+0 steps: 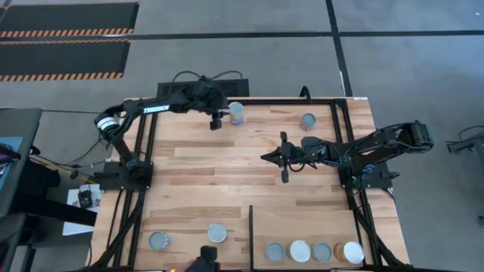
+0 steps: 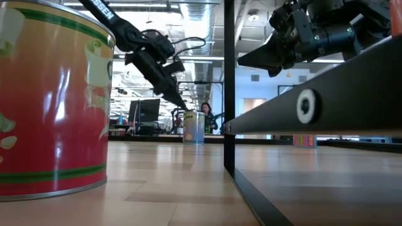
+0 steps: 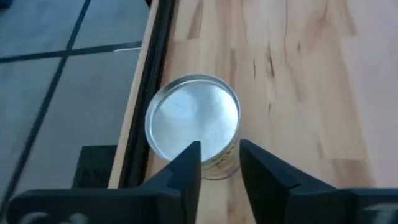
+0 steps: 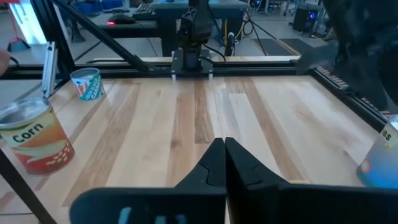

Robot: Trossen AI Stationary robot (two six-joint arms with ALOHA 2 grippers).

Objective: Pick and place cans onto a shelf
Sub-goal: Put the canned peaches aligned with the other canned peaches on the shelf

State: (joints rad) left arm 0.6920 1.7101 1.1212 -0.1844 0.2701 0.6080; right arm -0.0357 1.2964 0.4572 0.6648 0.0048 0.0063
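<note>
The left gripper point(image 1: 216, 121) hangs over the far edge of the table point(image 1: 227, 174), right beside a small can point(image 1: 237, 113) that stands upright close to the black frame rail point(image 3: 134, 149). Seen from the arm's own camera, this can point(image 3: 194, 124) has a plain round silver top and a pale label with a bit of yellow and green low on its side. The two dark fingers point(image 3: 186, 168) stand parted by a narrow gap just short of the can, with nothing between them.

The right gripper point(image 1: 283, 157) floats above the middle of the table, its fingers point(image 4: 214, 158) pressed together and holding nothing. A second can point(image 1: 308, 121) stands near the far edge, just beyond it.

Along the near edge, a thin black divider bar point(image 1: 250, 234) splits the boards. To its right, on the shelf point(image 1: 302, 223), four cans point(image 1: 310, 251) stand in a tight row, tops grey or white. To its left two more cans point(image 1: 185, 237) stand apart from each other. One of them looms in the level view as a red can point(image 2: 50, 100) with green bands and a pale picture. The right arm's camera catches a can labelled "Corn" point(image 4: 34, 137) in orange-red, and a blue-labelled one point(image 4: 87, 83) behind it.
</note>
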